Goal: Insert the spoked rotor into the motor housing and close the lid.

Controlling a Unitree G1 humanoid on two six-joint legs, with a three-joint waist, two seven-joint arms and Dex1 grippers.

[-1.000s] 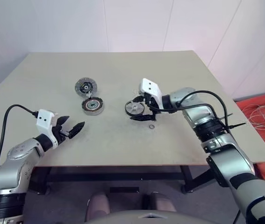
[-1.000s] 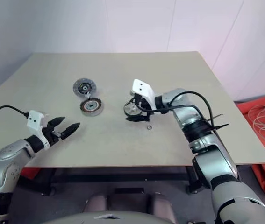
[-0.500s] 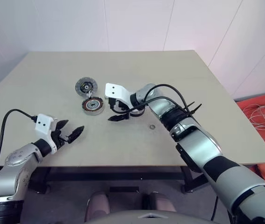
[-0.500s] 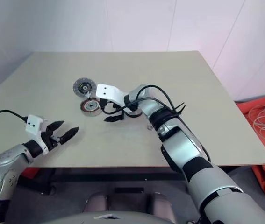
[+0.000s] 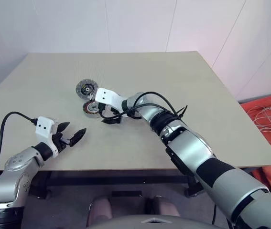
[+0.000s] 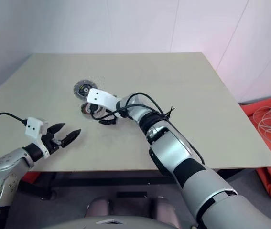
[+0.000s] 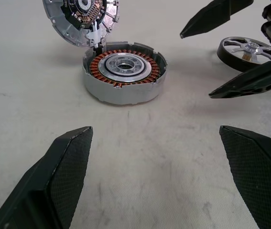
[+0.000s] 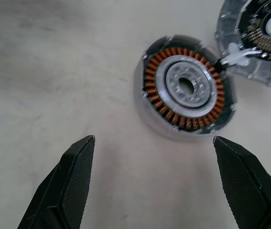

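Near left, my left gripper [image 5: 77, 128] hangs with jaws apart and empty. Mid-table [image 5: 183, 81], my right gripper [image 7: 196, 65] reaches across, jaws spread wide and clamped on nothing. The rotor [image 7: 250, 50] sits just right of the housing [image 7: 124, 71], behind those fingers. It looks rigid, fairly heavy and slick, so I would grip its dark rim, not the spokes. Farthest, the lid [image 7: 80, 19] leans open at the housing's far edge

Head views overhead; wrist views near housing [image 7: 124, 71]
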